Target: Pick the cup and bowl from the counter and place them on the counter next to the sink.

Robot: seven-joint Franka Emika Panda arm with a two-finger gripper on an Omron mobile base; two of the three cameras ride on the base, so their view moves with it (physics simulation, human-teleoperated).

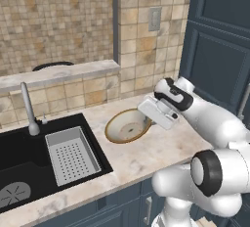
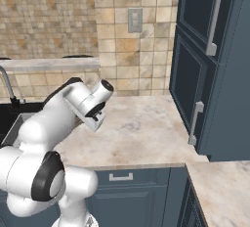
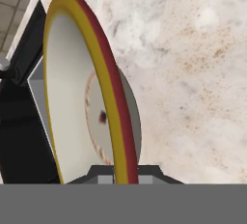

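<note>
My gripper (image 3: 124,176) is shut on the rim of the bowl (image 1: 128,125). The bowl is tipped up on its edge, just right of the sink (image 1: 29,155), low over the counter (image 1: 141,157). In the hand view the bowl (image 3: 72,97) stands edge-on, its yellow and red rim running down between my two fingertips. Its pale inside faces the sink, and its outer side shows grey against the marbled stone. I cannot tell whether its lower edge touches the counter. My white hand (image 1: 157,111) reaches in from the right and hides the fingers. The cup is out of view.
A grey perforated rack (image 1: 72,155) lies in the sink's right part, with the slim faucet (image 1: 28,108) behind. A raised tiled ledge (image 1: 58,72) runs along the back wall. Tall dark blue cabinets (image 2: 210,74) close off the counter's right end.
</note>
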